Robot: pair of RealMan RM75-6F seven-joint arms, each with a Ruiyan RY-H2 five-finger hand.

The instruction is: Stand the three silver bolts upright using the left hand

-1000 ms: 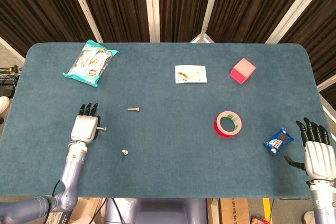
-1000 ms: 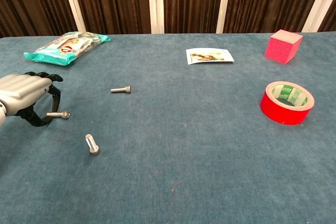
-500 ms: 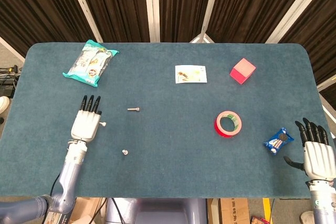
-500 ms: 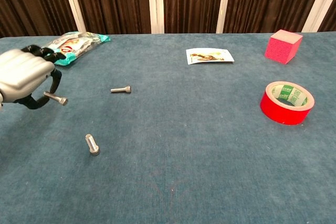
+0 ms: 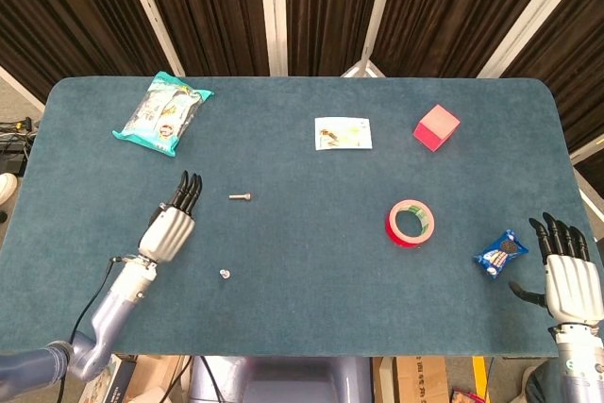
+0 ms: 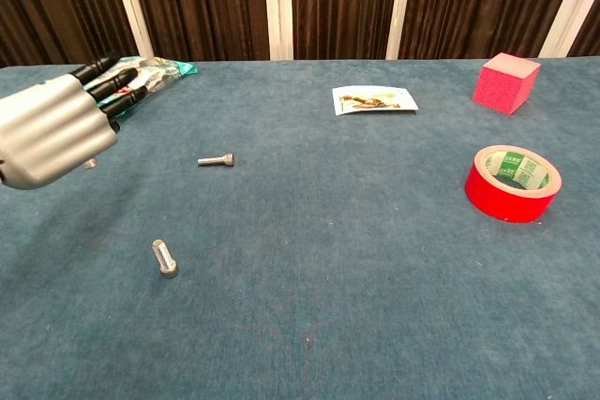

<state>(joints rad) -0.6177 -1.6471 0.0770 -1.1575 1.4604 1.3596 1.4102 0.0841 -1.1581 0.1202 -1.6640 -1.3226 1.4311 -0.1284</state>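
While the left hand (image 5: pixel 170 229) hovers, bare table (image 5: pixel 311 261) surrounds both bolts (image 5: pixel 240 196).

Far left of counter (image 5: pixel 302 261): snack bag (image 5: pixel 161 112) near the back edge.
Left front: left robot hand (image 5: pixel 170 230), with one bolt (image 5: pixel 240 196) lying to its right and another bolt (image 5: pixel 225 274) standing nearer the front.
Centre back: card (image 5: pixel 343 133), cube (image 5: pixel 436 127) to its right.
Right: tape roll (image 5: pixel 411 223); candy packet (image 5: pixel 500 253) beside the right robot hand (image 5: pixel 570 280).
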